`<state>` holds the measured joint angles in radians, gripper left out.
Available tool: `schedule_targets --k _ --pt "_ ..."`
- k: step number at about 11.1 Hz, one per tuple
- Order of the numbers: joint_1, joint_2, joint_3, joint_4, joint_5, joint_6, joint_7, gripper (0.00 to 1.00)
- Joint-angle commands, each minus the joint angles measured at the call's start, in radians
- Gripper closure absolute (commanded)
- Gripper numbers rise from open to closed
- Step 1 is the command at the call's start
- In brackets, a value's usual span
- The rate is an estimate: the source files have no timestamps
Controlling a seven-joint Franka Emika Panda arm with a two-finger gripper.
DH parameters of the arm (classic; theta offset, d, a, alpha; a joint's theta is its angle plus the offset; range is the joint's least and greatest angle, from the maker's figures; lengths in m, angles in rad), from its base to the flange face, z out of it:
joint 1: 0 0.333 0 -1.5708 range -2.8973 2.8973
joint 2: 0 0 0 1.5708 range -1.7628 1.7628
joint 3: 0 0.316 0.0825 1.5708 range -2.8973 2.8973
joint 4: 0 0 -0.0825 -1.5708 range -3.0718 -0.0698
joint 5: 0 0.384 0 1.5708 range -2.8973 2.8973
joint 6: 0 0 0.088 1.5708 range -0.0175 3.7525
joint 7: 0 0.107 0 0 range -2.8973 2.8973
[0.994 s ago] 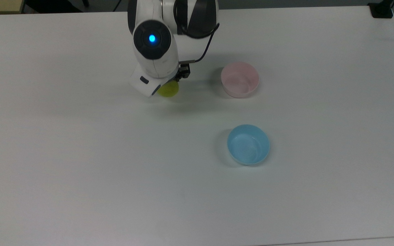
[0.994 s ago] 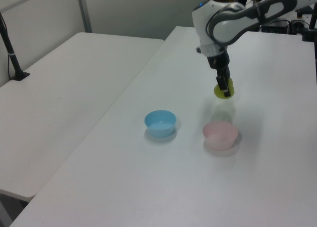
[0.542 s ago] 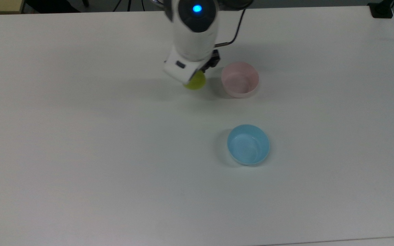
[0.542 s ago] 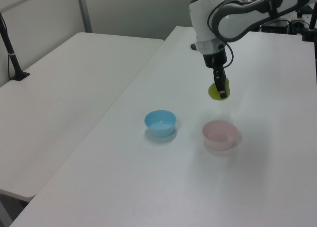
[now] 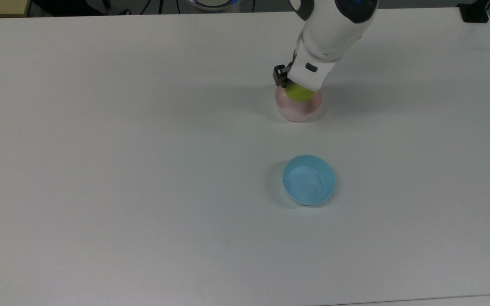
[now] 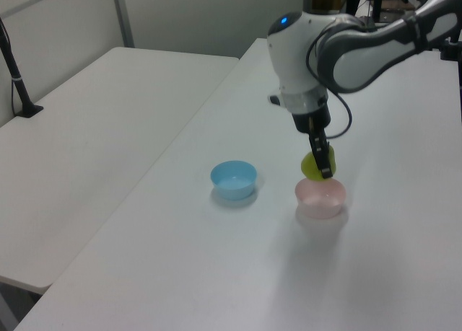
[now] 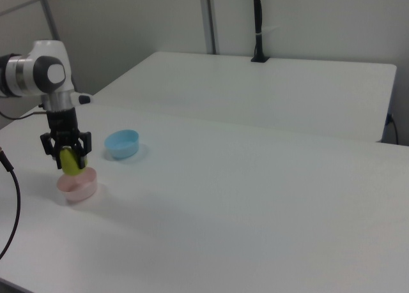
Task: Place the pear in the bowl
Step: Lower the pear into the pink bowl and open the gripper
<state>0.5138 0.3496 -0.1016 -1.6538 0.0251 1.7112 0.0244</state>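
My gripper (image 7: pixel 69 163) is shut on the yellow-green pear (image 7: pixel 69 161), holding it just above the pale pink bowl (image 7: pixel 78 184). In the top view the pear (image 5: pixel 298 92) shows under the white wrist, over the bowl's (image 5: pixel 299 111) far half. From the left view the pear (image 6: pixel 313 166) hangs right above the bowl's (image 6: pixel 320 199) rim, with a black finger (image 6: pixel 323 158) across its right side. The pear does not touch the bowl.
A light blue bowl (image 5: pixel 309 179) of like size stands on the white table (image 5: pixel 100 170), nearer the top view's bottom edge than the pink one. A second white table (image 6: pixel 86 143) lies beside it in the left view. A black cable (image 7: pixel 13 203) hangs at the right view's left.
The arm has carried the pear toward the top view's right, from the bare table beside the pink bowl to a spot directly over it. Both bowls stayed put.
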Motion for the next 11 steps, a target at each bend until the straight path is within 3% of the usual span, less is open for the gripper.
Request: schedule_targets --k 1,2,3,4,5,6,9,11 --pt "0.046 0.092 -0.018 0.023 0.006 -0.024 0.016 0.57" --pt "0.046 0.112 -0.018 0.023 0.004 -0.021 0.023 0.55" --pt "0.045 0.111 -0.018 0.026 0.002 -0.022 0.032 0.39" --pt "0.043 0.095 -0.02 0.026 -0.002 -0.025 0.031 0.34" --pt "0.037 0.073 -0.02 0.026 -0.002 -0.028 0.023 0.11" --pt "0.035 0.056 -0.021 0.028 -0.005 -0.033 0.023 0.0" --pt "-0.027 -0.068 -0.024 0.081 -0.011 -0.132 0.029 0.0" --pt "-0.143 -0.162 -0.02 0.127 -0.039 -0.199 0.023 0.0"
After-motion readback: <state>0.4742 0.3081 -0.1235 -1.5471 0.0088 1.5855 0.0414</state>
